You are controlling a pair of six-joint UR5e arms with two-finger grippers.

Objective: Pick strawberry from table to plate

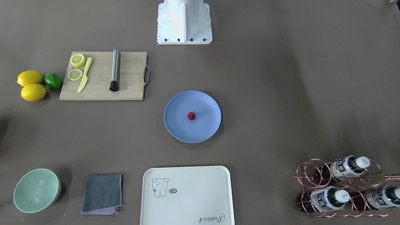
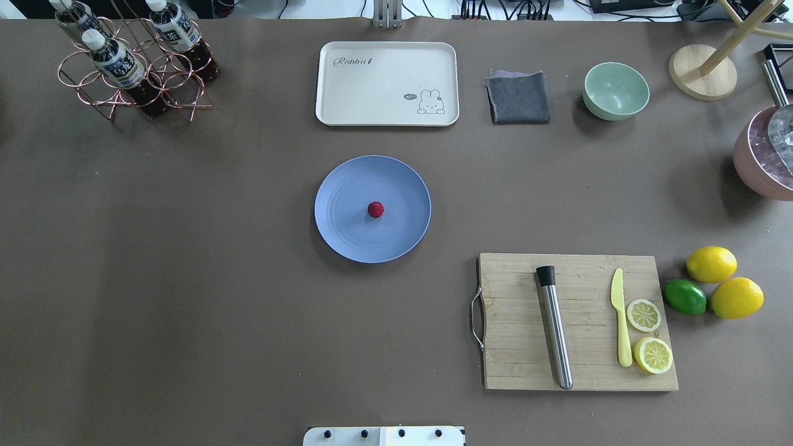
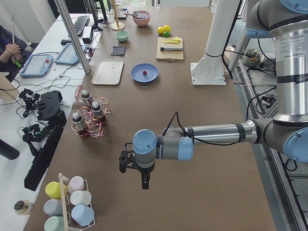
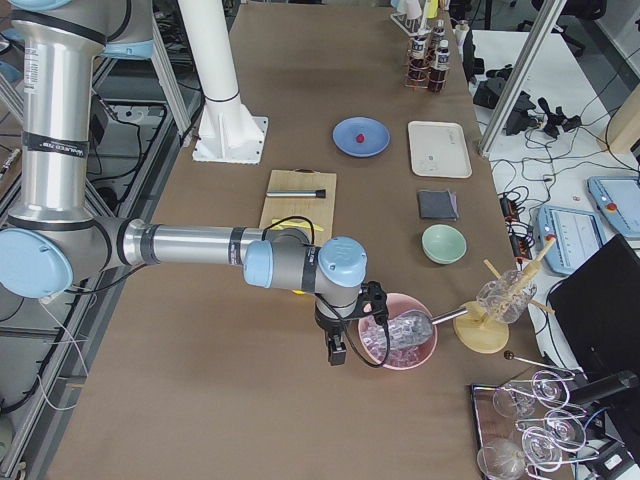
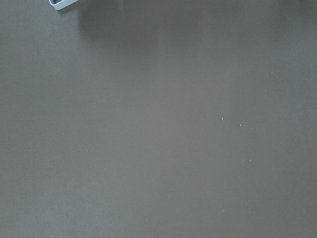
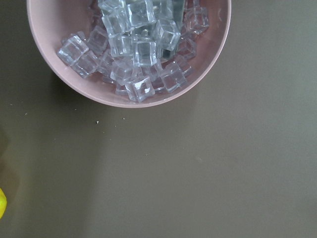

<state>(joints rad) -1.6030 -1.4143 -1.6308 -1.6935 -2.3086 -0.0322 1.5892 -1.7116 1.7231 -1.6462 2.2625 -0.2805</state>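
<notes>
Red fruit looked delivered, so the task seemed finished, and the next move called only for keeping clear. Nearest the side cameras, left gripper (image 3: 144, 182) and right gripper (image 4: 333, 352) hung over opposite ends of the matte grey-brown table (image 2: 186, 279) (whether the fingers were parted I could not tell); far off, well apart from both, the tiny, bumpy, deep red strawberry (image 2: 375, 209) sat mid round periwinkle-blue plate (image 2: 344, 186)

A tiny, roundish, deep red strawberry (image 1: 191, 116) with a bumpy skin is sitting at the centre of a round, shallow, periwinkle-blue plate (image 1: 178, 128) marked with faint concentric rings. The plate is lying flat on the wide, matte grey-brown surface (image 1: 268, 100), which is stretching out around the plate on every side.
</notes>
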